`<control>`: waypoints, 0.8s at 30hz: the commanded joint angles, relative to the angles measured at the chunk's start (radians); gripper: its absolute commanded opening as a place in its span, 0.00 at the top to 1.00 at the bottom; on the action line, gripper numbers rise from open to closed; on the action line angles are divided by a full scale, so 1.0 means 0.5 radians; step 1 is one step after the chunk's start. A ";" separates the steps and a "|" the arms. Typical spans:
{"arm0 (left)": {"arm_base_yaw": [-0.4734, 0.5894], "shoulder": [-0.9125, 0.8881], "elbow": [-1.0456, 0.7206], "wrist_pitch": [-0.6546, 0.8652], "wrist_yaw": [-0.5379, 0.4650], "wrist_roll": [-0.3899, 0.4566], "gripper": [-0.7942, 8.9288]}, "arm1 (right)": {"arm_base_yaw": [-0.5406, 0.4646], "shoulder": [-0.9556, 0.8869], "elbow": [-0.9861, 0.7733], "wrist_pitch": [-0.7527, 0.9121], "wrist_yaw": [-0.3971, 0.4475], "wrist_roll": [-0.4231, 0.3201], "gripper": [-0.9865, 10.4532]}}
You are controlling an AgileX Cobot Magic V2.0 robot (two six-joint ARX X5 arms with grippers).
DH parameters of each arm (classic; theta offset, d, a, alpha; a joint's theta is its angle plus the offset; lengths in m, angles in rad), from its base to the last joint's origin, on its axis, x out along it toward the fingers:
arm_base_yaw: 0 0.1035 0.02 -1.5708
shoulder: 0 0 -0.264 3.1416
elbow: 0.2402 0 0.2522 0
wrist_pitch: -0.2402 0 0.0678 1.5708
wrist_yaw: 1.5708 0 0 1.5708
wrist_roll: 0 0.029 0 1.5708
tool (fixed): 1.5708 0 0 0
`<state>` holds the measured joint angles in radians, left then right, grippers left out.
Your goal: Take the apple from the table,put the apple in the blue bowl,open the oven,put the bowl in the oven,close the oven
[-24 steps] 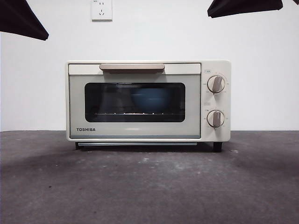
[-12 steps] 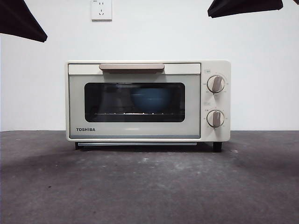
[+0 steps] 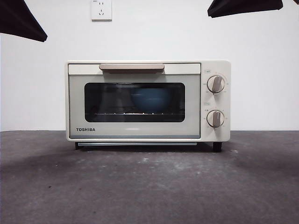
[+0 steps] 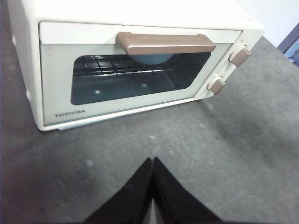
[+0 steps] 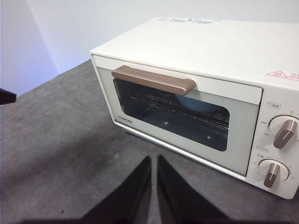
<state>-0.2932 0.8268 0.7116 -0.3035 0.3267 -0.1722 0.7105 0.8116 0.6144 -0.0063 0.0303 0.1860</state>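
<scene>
The cream-white oven (image 3: 135, 128) stands on the table (image 3: 149, 186) with its door closed. Through the dark window the blue bowl (image 3: 150, 99) shows on the rack inside, and a part of the bowl (image 4: 152, 59) shows under the beige handle (image 4: 166, 43). The apple is hidden. My left gripper (image 4: 153, 161) hangs shut and empty in front of the oven, well back from the door. My right gripper (image 5: 154, 158) is also shut with nothing in it, off the oven's front on the knob side. In the front view both arms show only as black tips (image 3: 21, 21) (image 3: 245, 6) at the top corners.
Two round knobs (image 3: 216, 84) (image 3: 215, 118) sit on the oven's right panel. A white wall with a socket (image 3: 101, 9) stands behind the oven. The table surface is dark grey with pale scuffs.
The black tip at the top left has hardly moved. The oven, the bowl and the other arm have not moved.
</scene>
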 commanded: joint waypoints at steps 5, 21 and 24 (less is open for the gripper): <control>0.228 -0.170 -0.033 0.148 -0.146 0.340 0.91 | 0.012 0.007 0.002 0.029 0.008 -0.023 0.91; 0.592 -1.054 -1.059 0.703 -0.205 0.465 0.91 | 0.012 0.007 0.002 0.028 0.008 -0.023 0.91; 0.592 -1.172 -1.175 0.695 -0.208 0.465 0.91 | 0.012 0.007 0.002 0.028 0.008 -0.023 0.91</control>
<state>0.0010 0.2504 0.1287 0.0277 0.2276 0.0463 0.7105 0.8116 0.6144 -0.0059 0.0303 0.1833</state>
